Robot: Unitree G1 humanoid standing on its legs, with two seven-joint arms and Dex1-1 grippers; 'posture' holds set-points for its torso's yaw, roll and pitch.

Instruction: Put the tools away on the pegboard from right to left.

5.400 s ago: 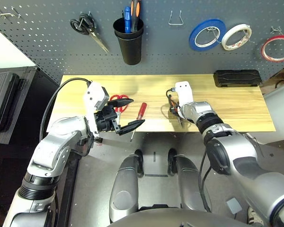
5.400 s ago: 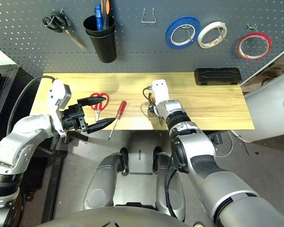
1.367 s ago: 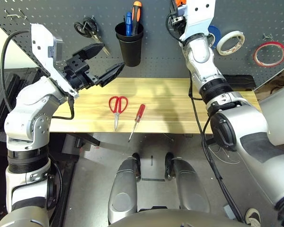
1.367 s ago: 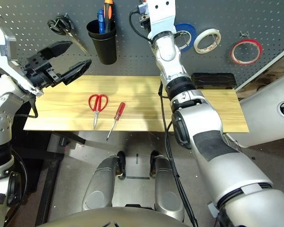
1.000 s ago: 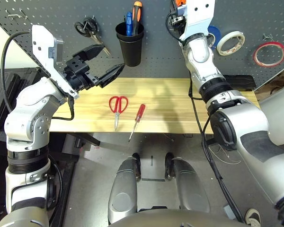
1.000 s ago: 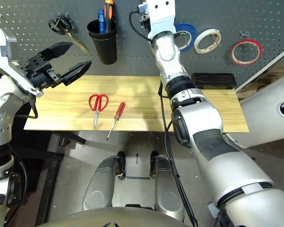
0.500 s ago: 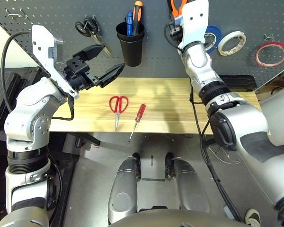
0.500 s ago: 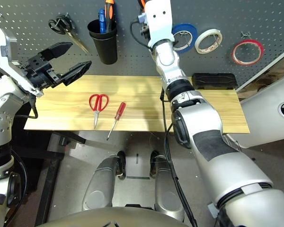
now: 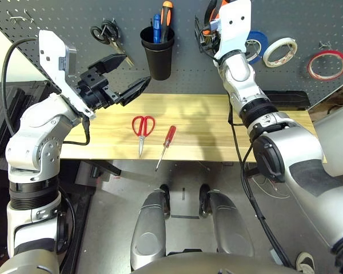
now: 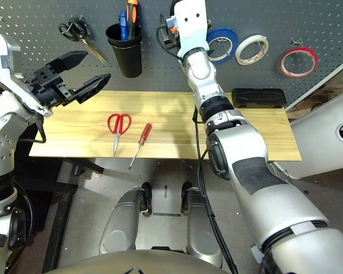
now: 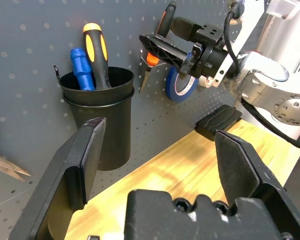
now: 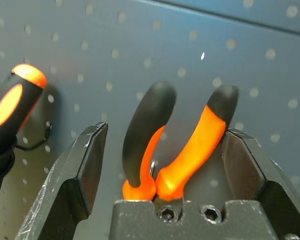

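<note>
- Two tools are not yet put away: the red-handled scissors (image 9: 142,127) and the red-handled screwdriver (image 9: 166,141) lie side by side on the wooden surface (image 9: 274,128), well apart from both arms.
- The orange-and-black-handled pliers (image 12: 176,140) sit against the pegboard (image 9: 57,34), handles between the fingers of the right end effector (image 12: 166,150), which stand apart on either side with a gap to each handle. I judge them released onto a hook (image 12: 153,167).
- Risk: if the right end effector backs away crookedly, a finger could catch a handle and drag the pliers off the hook, dropping them to the surface.
- Risk: how well the pliers are seated is hard to judge; only a glint of metal shows between the handles, so a shallow seat could let them slip.
- The left end effector (image 9: 123,77) hovers above the surface's left end, jaws wide apart and empty, near the black cup (image 9: 156,51); a careless sweep could knock it or the black-handled scissors (image 9: 106,34).
- The thin red tape ring (image 9: 327,60) hangs at the far right of the pegboard, beside the white tape roll (image 9: 279,50).
- Hidden: the right arm covers most of the blue tape roll (image 9: 258,43) in the head view, and the pliers' jaws are not visible in the right wrist view.
</note>
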